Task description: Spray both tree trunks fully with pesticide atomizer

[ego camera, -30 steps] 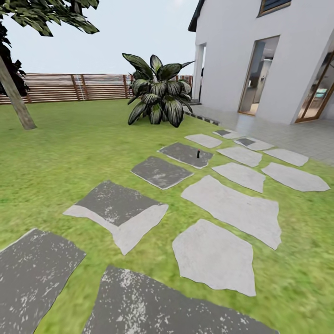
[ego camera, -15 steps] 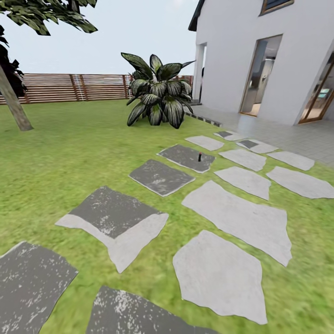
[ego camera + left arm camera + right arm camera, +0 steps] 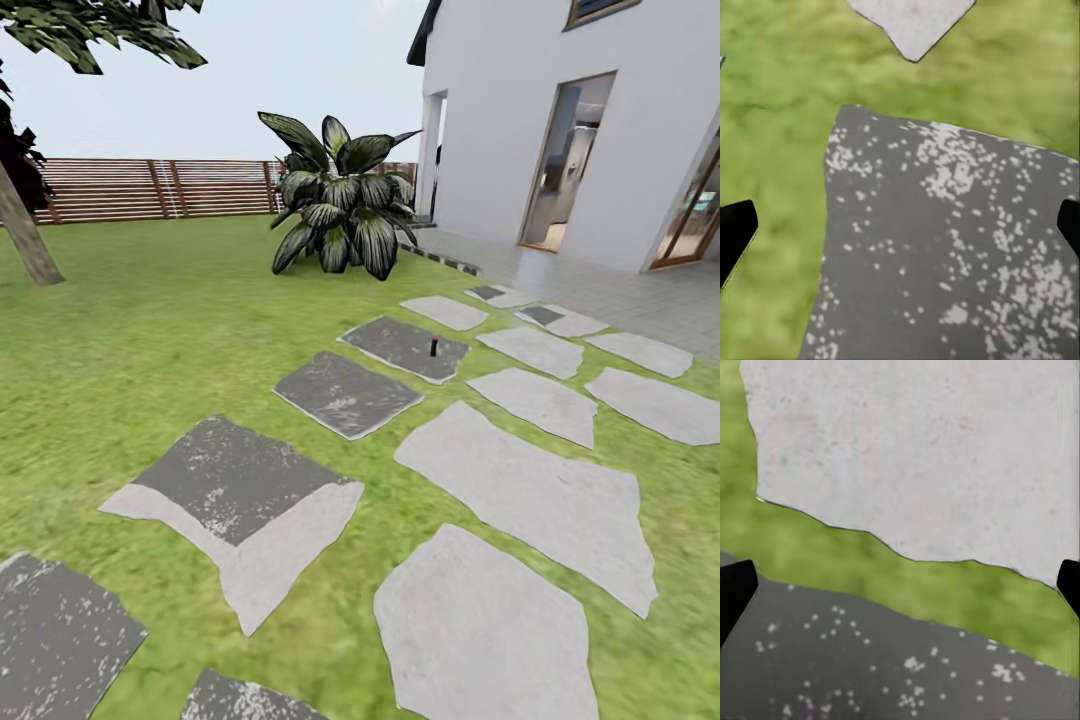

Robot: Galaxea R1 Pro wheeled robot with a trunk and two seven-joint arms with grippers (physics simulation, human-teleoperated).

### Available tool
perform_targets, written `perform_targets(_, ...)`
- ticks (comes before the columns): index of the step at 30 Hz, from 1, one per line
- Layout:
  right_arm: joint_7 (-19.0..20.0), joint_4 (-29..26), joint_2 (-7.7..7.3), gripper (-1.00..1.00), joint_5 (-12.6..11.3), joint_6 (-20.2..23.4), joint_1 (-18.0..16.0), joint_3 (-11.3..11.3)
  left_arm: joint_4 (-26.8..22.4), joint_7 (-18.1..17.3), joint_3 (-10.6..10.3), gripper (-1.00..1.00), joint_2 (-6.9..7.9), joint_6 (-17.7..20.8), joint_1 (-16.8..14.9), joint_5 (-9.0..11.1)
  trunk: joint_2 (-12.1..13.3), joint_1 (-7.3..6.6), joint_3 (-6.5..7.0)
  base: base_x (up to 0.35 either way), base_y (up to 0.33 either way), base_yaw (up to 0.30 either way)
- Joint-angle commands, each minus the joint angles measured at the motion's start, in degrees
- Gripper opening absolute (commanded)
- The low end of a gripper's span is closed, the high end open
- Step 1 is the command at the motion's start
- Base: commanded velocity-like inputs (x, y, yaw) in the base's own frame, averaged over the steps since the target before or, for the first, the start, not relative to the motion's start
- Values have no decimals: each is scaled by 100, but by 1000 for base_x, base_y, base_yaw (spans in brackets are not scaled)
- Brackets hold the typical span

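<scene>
Home garden: lawn (image 3: 150,330), stepping stones (image 3: 520,490), slat fence (image 3: 170,188), house (image 3: 560,130).

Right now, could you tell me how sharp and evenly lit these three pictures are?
Head view: flat, even daylight, no cast shadows; grass smeared, stepping stones crisper. Left wrist view: grass blurry, speckled stone sharper. Right wrist view: pale stone evenly lit, no glare.

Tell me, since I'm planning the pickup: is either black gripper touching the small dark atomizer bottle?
Apart. In the head view the atomizer stands far ahead on a dark grey stepping stone, with no gripper near it.
</scene>
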Motion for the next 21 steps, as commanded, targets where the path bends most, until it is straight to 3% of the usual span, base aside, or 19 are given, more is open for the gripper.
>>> perform_targets(1, 3, 0, 0, 100, 0, 0, 0, -1, 0, 0, 0, 100, 0, 0, 0, 0, 0, 0, 0, 339, 0, 0)
perform_targets(9, 4, 0, 0, 100, 0, 2, 0, -2, 0, 0, 0, 100, 0, 0, 0, 0, 0, 0, 0, 339, 0, -51)
perform_targets(21, 0, 0, 0, 100, 0, 9, 0, -8, 0, 0, 1, 100, 0, 0, 0, 0, 0, 0, 0, 340, 0, -235)
